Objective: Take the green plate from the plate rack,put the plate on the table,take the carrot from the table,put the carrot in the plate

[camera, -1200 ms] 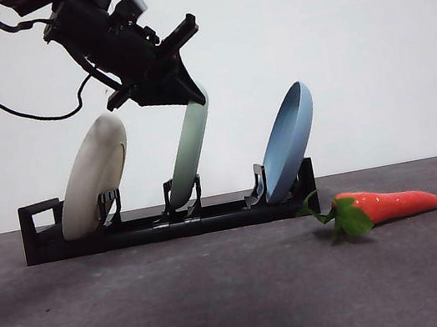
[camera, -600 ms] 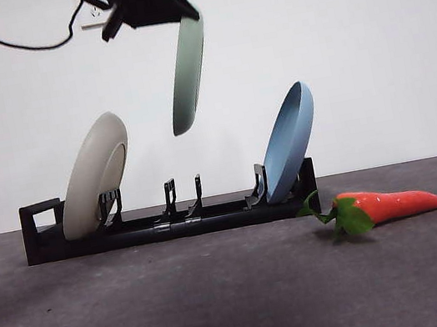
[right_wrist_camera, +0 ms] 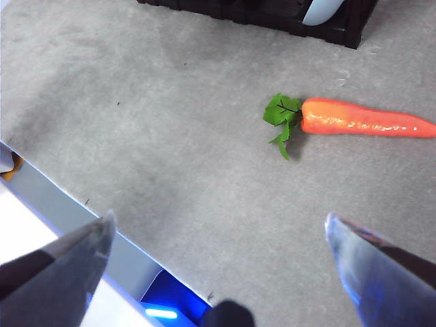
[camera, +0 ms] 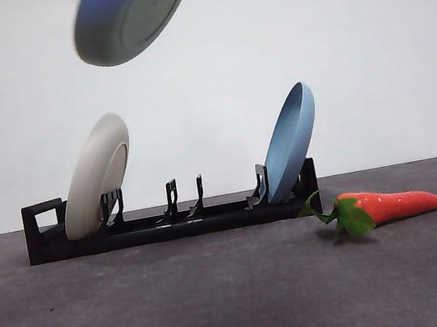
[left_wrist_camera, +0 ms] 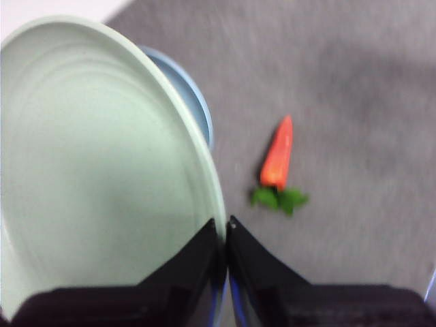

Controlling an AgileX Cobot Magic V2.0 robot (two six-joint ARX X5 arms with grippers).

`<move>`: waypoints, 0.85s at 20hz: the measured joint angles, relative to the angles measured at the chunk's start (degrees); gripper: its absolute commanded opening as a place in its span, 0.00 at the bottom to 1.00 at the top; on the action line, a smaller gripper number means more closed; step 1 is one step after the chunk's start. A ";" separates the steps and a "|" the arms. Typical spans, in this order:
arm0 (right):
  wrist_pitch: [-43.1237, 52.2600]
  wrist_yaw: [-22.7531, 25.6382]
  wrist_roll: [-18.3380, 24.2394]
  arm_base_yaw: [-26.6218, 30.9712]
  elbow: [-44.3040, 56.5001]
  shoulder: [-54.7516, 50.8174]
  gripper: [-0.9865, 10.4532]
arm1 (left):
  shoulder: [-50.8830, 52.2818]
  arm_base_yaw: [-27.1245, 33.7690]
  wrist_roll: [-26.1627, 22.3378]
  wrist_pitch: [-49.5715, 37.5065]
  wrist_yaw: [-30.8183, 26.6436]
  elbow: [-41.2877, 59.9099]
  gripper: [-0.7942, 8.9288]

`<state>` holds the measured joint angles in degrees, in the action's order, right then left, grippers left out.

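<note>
Plate removal is done: the left gripper (left_wrist_camera: 225, 235) fingers are clamped on the rim of the green plate (camera: 133, 13), airborne at 12 o'clock above the plate rack (camera: 174, 222). Remaining: set it on the table (camera: 184, 305), then load the carrot (camera: 387, 206). Right gripper (right_wrist_camera: 218, 231) fingers are spread, empty.

green plate (camera: 133, 13) high above plate rack (camera: 170, 223)

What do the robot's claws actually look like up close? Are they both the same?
Both are built alike: two smooth black jaws that taper towards the tips. On the left gripper they look like flat black wedges with a faint blue sheen along the inner edges. The right gripper shows glossy, rounded tips that catch the light. No cables or markings show.
</note>
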<state>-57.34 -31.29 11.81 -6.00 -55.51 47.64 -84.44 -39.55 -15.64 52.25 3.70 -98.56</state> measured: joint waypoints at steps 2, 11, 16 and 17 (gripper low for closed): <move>0.22 0.00 0.02 0.00 0.00 0.00 0.58 | -0.20 -2.14 -1.57 3.96 -4.66 0.02 0.08; 2.12 0.00 0.00 0.00 0.00 0.33 0.58 | -0.22 -13.97 -2.40 -9.75 -21.22 27.12 0.08; 2.10 -0.02 0.00 0.00 0.00 0.42 0.58 | -2.01 -17.20 -6.75 -25.03 -22.62 42.45 0.08; 2.12 -0.02 0.02 0.00 0.00 0.55 0.58 | -2.89 -17.46 -7.32 -26.93 -22.64 43.45 0.08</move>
<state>-55.22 -31.31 11.84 -6.00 -55.51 48.18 -87.33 -57.01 -22.96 25.32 -18.94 -55.11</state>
